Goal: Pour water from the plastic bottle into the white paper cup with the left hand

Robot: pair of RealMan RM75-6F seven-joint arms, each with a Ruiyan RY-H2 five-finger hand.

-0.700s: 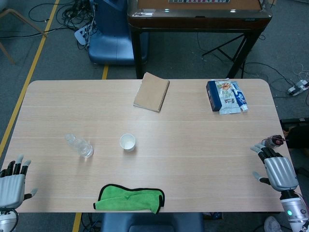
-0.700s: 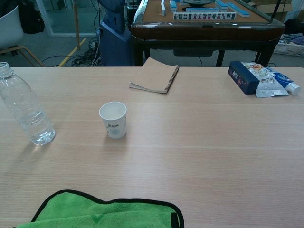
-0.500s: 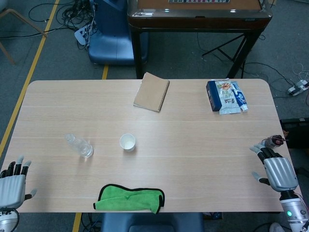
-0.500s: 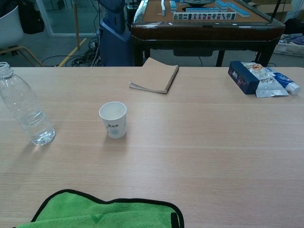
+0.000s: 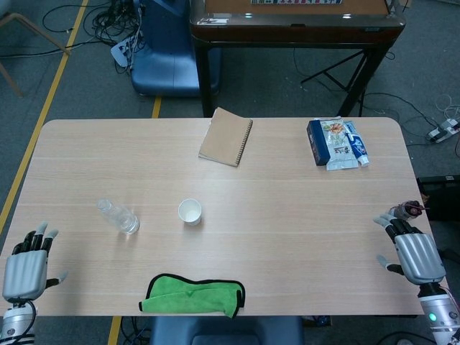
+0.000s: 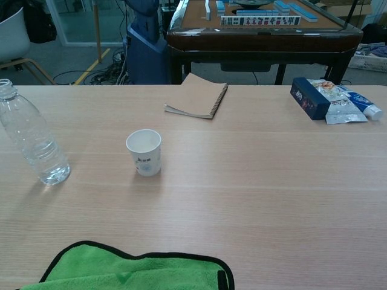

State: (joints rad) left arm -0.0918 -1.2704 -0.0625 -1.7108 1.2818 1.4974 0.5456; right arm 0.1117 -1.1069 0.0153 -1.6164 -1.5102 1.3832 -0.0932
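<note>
Presently, uncapped bottle [image 6: 33, 142]: thin, crushable plastic, nearly empty, light; best gripped mid-body; left hand [image 5: 25, 266] lay open, empty, well apart.

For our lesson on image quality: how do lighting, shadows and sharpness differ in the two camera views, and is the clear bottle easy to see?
Head view: even, soft light, faint shadows; the plastic bottle is small and nearly blends into the table. Chest view: sharp nearby, bottle clear with weak highlights; white paper cup casts a slight shadow.

Left robot hand [image 5: 26, 267] empty, fingers spread; right robot hand [image 5: 413, 253] seemingly likewise.
</note>
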